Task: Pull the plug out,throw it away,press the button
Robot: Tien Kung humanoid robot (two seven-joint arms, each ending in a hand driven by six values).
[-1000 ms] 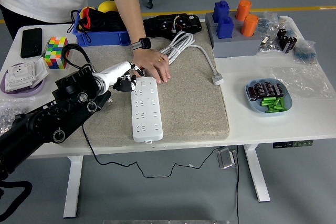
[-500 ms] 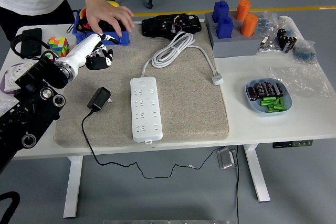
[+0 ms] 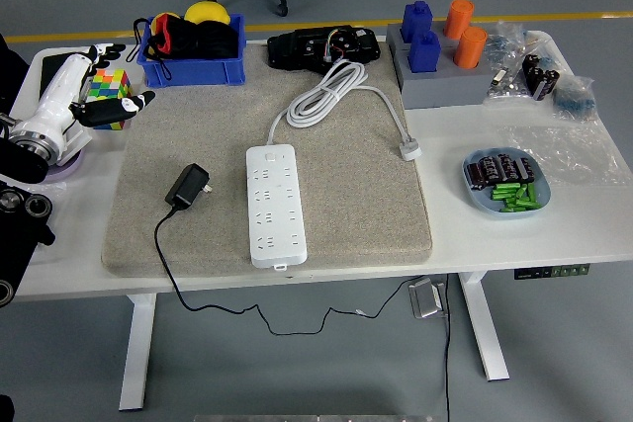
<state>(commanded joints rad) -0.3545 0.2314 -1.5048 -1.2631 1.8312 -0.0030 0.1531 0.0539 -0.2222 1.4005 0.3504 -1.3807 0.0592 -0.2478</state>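
Our left hand (image 3: pixel 84 86) hovers with fingers spread, holding nothing. The black plug (image 3: pixel 187 187) lies on the mat (image 3: pixel 346 205), well below-right of our fingertips, beside the power strip (image 3: pixel 271 204).

The black plug (image 3: pixel 188 187) lies flat, unplugged, below-right of the left hand (image 3: pixel 94 96); the white power strip (image 3: pixel 272 205) lies farther right.

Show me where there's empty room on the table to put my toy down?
The mat is bare between the power strip and its right edge, below the white plug. The white table is bare between the mat and the blue dish. The back row is crowded: blue bin, grey block.
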